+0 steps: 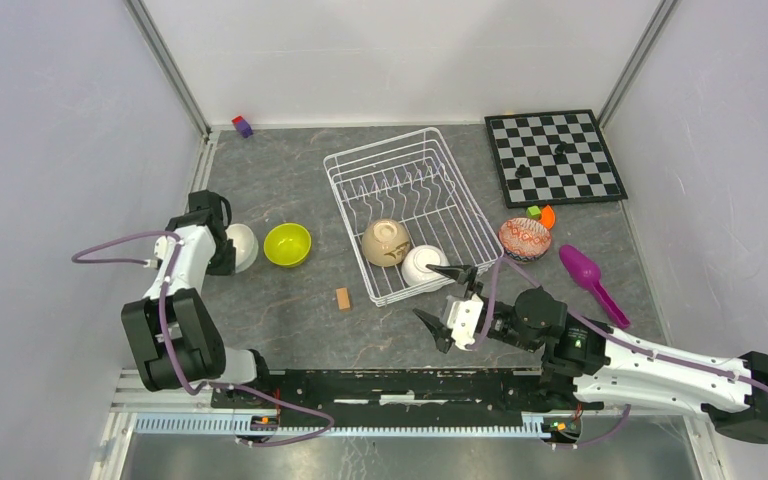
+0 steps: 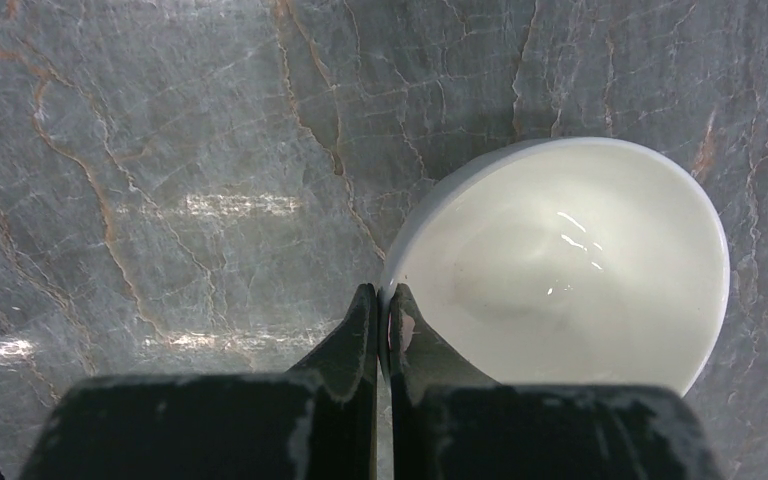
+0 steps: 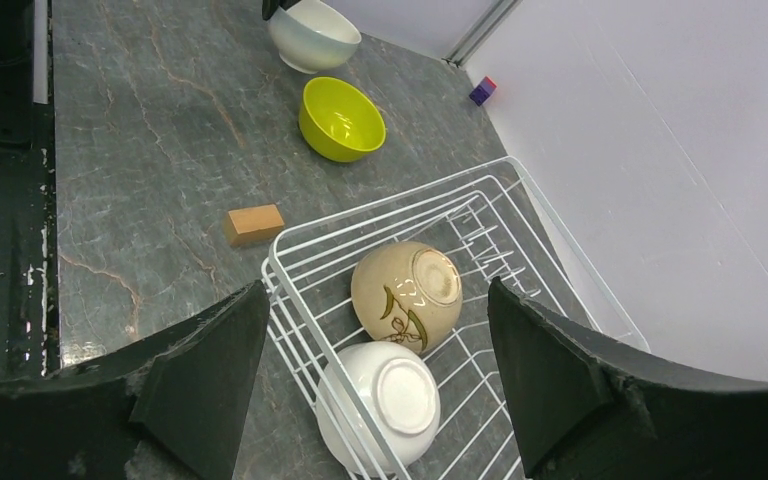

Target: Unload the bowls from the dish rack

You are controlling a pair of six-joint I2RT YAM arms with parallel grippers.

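Bowls: round tan bowl [image 1: 386, 242] and round white bowl [image 1: 423, 264] upturned in white wire dish rack [image 1: 400, 180]. Left fingers [image 2: 360, 340] pinch rim of second white bowl [image 2: 560, 260] on grey bench [image 1: 290, 310]. Right fingers [image 3: 200, 370] spread wide at rack's near corner.

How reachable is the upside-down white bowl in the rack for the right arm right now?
Probably yes: the right pincer is open, right by the upside-down white bowl at the dish rack's near corner. Nothing lies over it; only the tan bowl beside it crowds one side.
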